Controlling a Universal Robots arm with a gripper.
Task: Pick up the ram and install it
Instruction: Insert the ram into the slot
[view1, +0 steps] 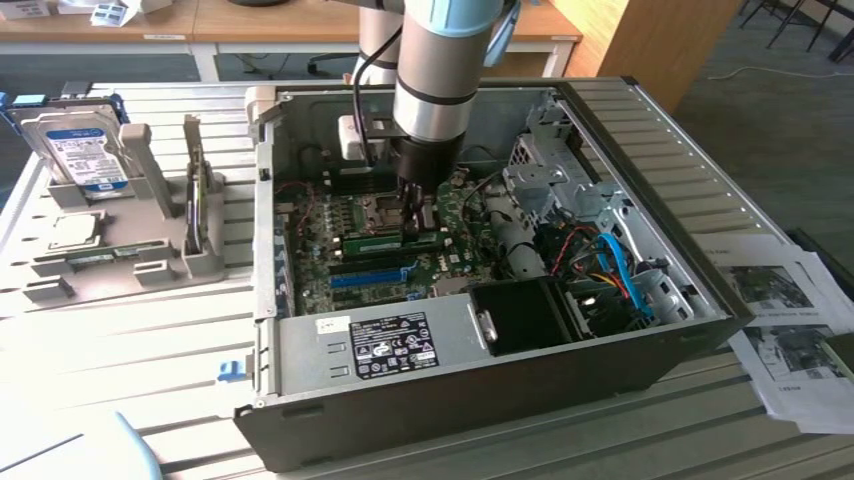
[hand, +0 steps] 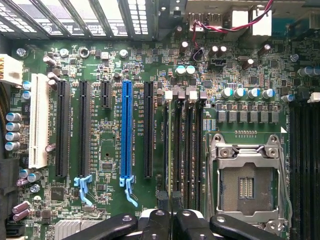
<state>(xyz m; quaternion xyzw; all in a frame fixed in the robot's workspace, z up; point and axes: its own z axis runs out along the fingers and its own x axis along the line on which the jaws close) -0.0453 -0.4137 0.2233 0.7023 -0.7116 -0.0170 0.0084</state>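
Green and thin, the ram (view1: 380, 241) is seen standing on its long edge inside the open computer case (view1: 667, 190). It is held over the motherboard (view1: 314, 285), near the blue slot strip (view1: 367, 277) and on that strip's far side in the exterior view. A white sticker is carried on its side.

The claw (view1: 422, 222) is lowered straight down from the arm (view1: 441, 60) onto the part of the ram nearer the exterior view's right. Its fingers are drawn close together on the stick's upper edge, so the ram appears to be clamped between them. Whether the lower edge is seated in a slot cannot be told.

In the wrist view the dark fingers (hand: 159, 222) are seen almost touching. They are pointed at the row of black memory slots (hand: 187, 150), which lies between the long expansion slots and the processor socket (hand: 247, 185). The socket is framed in bright metal.

A black fan housing (view1: 527, 315) is fitted at the near corner of the case, with blue and red cables bundled just beside it. A silver box with a black label (view1: 387, 345) is mounted along the near wall.

Outside the case, at the exterior view's left, a hard drive (view1: 83, 150) with a blue-white label is stood upright in a grey holder (view1: 147, 250) on the slatted worktop (view1: 134, 340). Printed sheets (view1: 787, 330) are laid on the worktop at the exterior view's right, just beside the case.
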